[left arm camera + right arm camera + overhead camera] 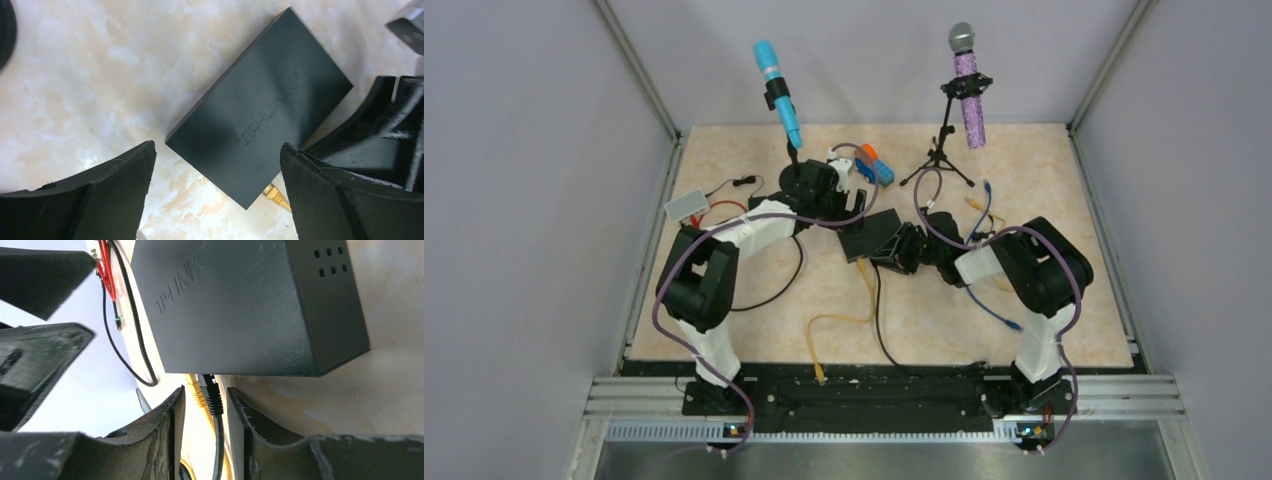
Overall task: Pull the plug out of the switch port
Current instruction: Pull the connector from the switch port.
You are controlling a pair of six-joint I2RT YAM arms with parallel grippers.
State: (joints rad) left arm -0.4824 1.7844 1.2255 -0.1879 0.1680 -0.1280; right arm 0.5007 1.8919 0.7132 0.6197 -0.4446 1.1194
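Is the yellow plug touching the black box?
Touching. Right wrist view: the yellow plug goes straight into the edge of the black box, next to a black plug.

Yellow plug (196, 390) hugs the black plug (212, 394), both inside the right gripper (205, 392)'s narrow gap.

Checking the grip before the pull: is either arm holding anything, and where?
The right gripper holds nothing, its part-open fingers either side of the plugs, just outside the switch. The left gripper holds nothing, jaws open.

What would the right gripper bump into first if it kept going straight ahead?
The right gripper would likely meet the black plug first, then the switch behind it, though depth is unclear.
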